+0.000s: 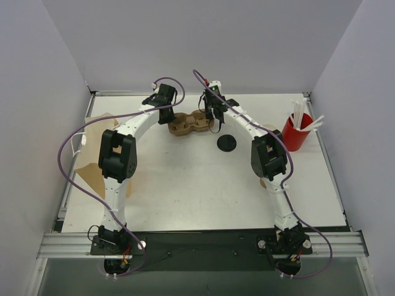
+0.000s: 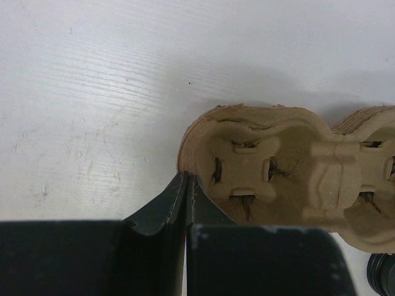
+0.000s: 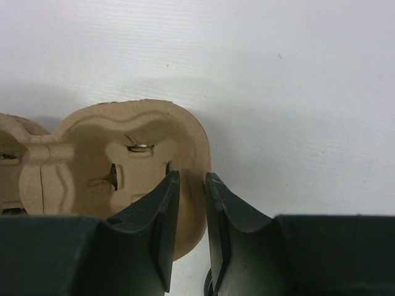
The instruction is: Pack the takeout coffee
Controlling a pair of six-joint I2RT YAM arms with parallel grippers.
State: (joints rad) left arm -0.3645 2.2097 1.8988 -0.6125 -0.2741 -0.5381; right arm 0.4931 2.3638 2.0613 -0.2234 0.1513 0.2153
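Lying at frame left, a brown paper bag (image 1: 92,169) sits partly under the left arm (image 1: 117,154). Farther up, mid-frame, a black lid lies on the table. Beyond, both grippers hide the cup carrier's (image 1: 190,123) ends: right gripper (image 3: 192,179) pinching its rim, left gripper (image 2: 188,179) seemingly clamped likewise.

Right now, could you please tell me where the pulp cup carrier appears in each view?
Top external: pulp cup carrier at far centre.
Left wrist: carrier right of centre.
Right wrist: carrier left of centre.
Shared landmark: white table.
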